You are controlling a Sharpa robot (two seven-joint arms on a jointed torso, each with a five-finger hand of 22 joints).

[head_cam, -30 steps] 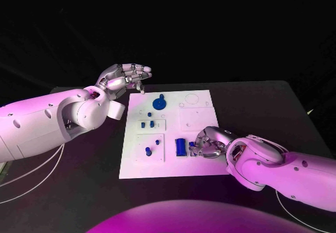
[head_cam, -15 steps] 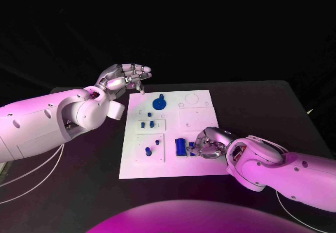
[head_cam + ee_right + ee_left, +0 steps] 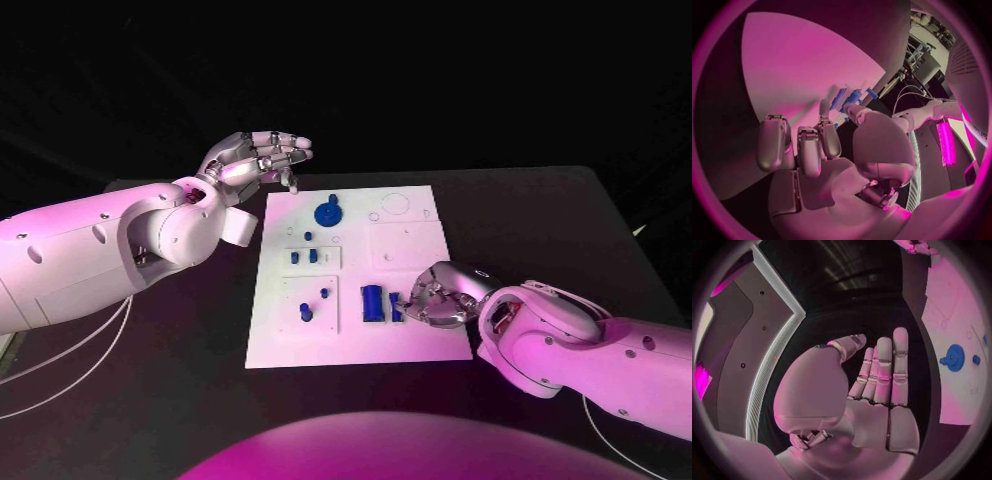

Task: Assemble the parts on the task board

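Now your right hand (image 3: 437,297) draws away from a small blue part (image 3: 395,309) at the task board (image 3: 411,240) near edge, beside the blue cylinder (image 3: 372,302) | left hand (image 3: 260,156) hovers empty, fingers apart, off the far corner | risk: a thin pinch could let the part slip or knock the cylinder.

Blue parts (image 3: 372,302) on white task board (image 3: 411,235)

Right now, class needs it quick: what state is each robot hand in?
Left hand: open, holding nothing, raised beyond the task board.
Right hand: fingers curled by a blue part, drawing away from it.
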